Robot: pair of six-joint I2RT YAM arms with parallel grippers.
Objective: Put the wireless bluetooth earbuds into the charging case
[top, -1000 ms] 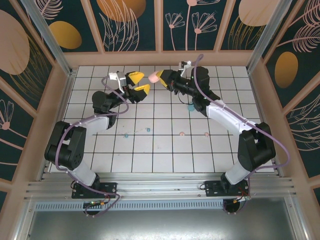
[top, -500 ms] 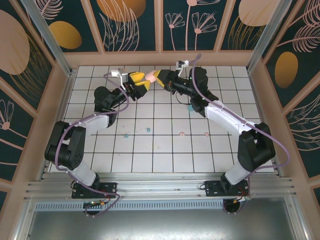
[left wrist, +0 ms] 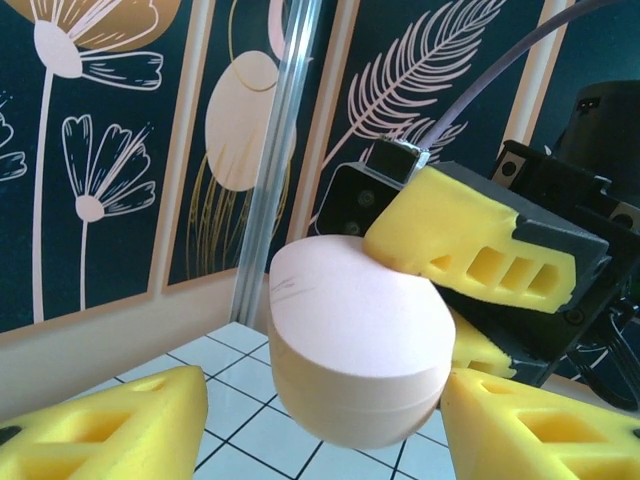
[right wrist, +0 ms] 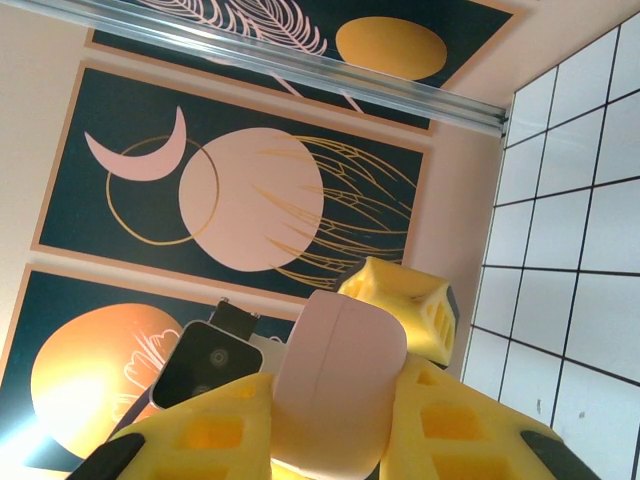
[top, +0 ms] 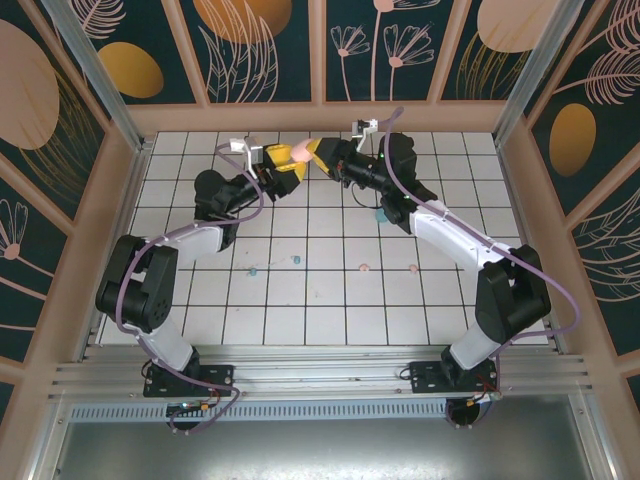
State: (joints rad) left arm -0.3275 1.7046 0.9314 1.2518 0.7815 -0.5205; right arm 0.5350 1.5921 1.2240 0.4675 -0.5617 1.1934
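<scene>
A pale pink charging case [top: 298, 152] hangs above the far tiles with its lid down. My right gripper [top: 316, 154] is shut on it, one yellow pad on each flat side of the pink case [right wrist: 340, 385]. My left gripper [top: 281, 160] meets it from the left, and its jaws straddle the case [left wrist: 355, 350]. The right-hand pad [left wrist: 540, 430] sits against the case's edge, while the left-hand pad [left wrist: 110, 425] stands apart with tile showing between. Two teal earbuds [top: 253, 270] [top: 296, 260] and a pink earbud [top: 365, 267] lie on the middle tiles.
A teal case [top: 380, 215] lies on the tiles, partly under my right forearm. Another small pink bit [top: 413, 268] lies right of the pink earbud. The back wall [top: 320, 115] stands just behind both grippers.
My left gripper has moved to the right to the pink case, and its jaws have narrowed around it. The right gripper has held the case almost still.
</scene>
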